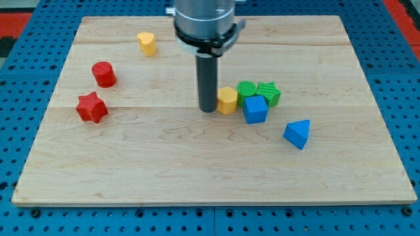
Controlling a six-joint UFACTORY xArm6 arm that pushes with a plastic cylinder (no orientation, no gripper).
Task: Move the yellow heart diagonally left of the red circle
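The yellow heart (pixel 147 43) lies near the view's top, left of centre. The red circle (pixel 104 74) sits below and to the left of it. My tip (pixel 208 109) rests on the board near the centre, far to the right of both, touching or almost touching the left side of a yellow hexagon block (pixel 228 101).
A red star (pixel 91 107) lies below the red circle. Right of the yellow hexagon sit a green circle (pixel 247 90), a green star (pixel 268 93) and a blue cube (pixel 255 109). A blue triangle (pixel 297 134) lies further right. The wooden board (pixel 210 177) rests on a blue pegboard.
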